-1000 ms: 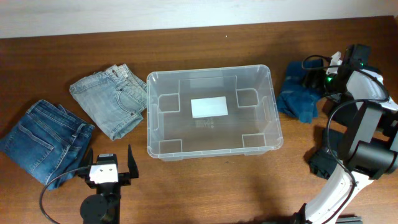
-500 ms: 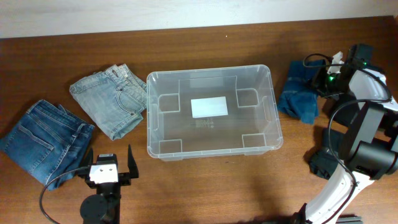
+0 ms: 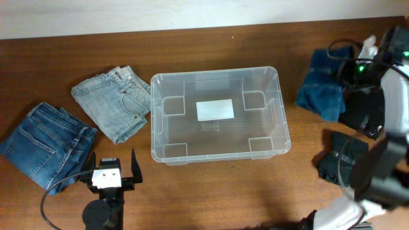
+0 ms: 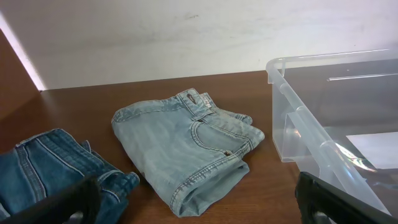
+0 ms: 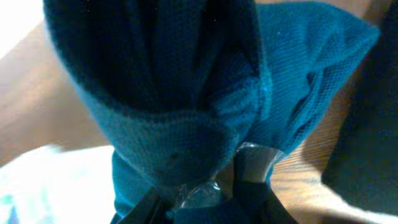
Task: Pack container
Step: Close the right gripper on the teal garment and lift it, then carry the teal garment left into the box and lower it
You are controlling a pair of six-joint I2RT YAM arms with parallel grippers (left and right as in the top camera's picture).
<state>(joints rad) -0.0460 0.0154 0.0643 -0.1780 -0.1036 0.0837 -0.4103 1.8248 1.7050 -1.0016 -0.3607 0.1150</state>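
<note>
Right end effector (image 5: 210, 186) clamping teal cloth (image 5: 180, 93), clear round-cornered container (image 3: 283, 121)

overhead straight down, left wrist low, sharing container (image 4: 311, 127) rim, right wrist close-up

On the tabletop (image 3: 255, 191) the container (image 3: 153, 121) sits mid-table, with a label (image 3: 215, 110) on its base. Folded jeans (image 3: 115, 108) lie just left of it. A second pair (image 3: 45, 144) lies farther left and nearer the front. A knit garment (image 3: 324, 89) is to its right, apart from it.
</note>
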